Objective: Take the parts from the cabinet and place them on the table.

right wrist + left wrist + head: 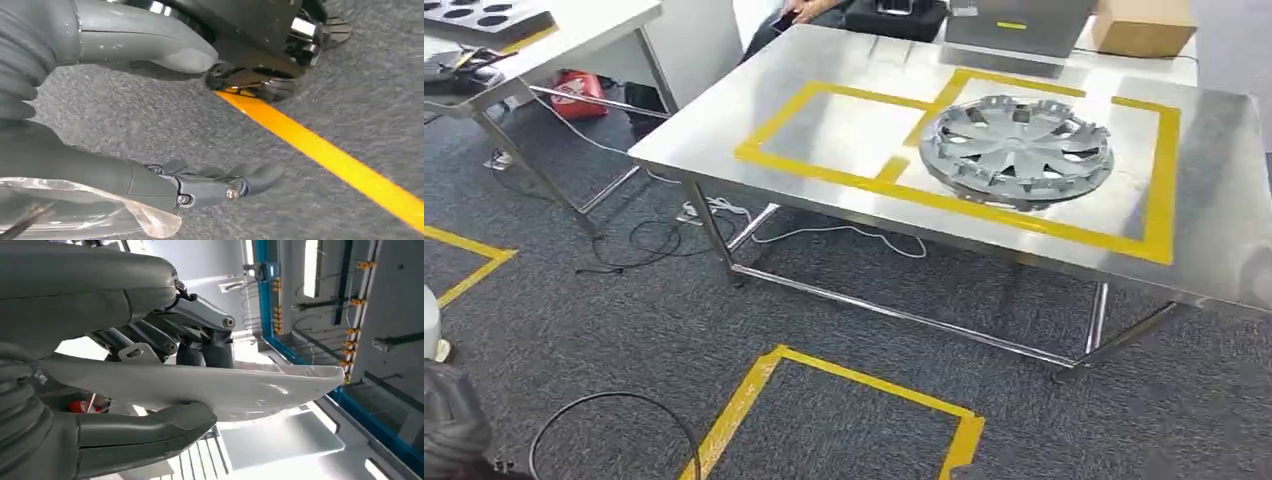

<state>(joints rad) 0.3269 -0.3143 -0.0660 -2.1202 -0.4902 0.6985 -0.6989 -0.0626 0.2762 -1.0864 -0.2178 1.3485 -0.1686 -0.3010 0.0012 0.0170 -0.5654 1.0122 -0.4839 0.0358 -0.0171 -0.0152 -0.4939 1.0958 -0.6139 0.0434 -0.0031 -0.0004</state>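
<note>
Bare steel is seen on the counter left of the hubcap; boxes crowd its far edge.

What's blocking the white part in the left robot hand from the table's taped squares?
Nothing visible. The left robot hand grips the white part; on the table the left taped square is bare, and the hubcap sits in the right one.
</note>
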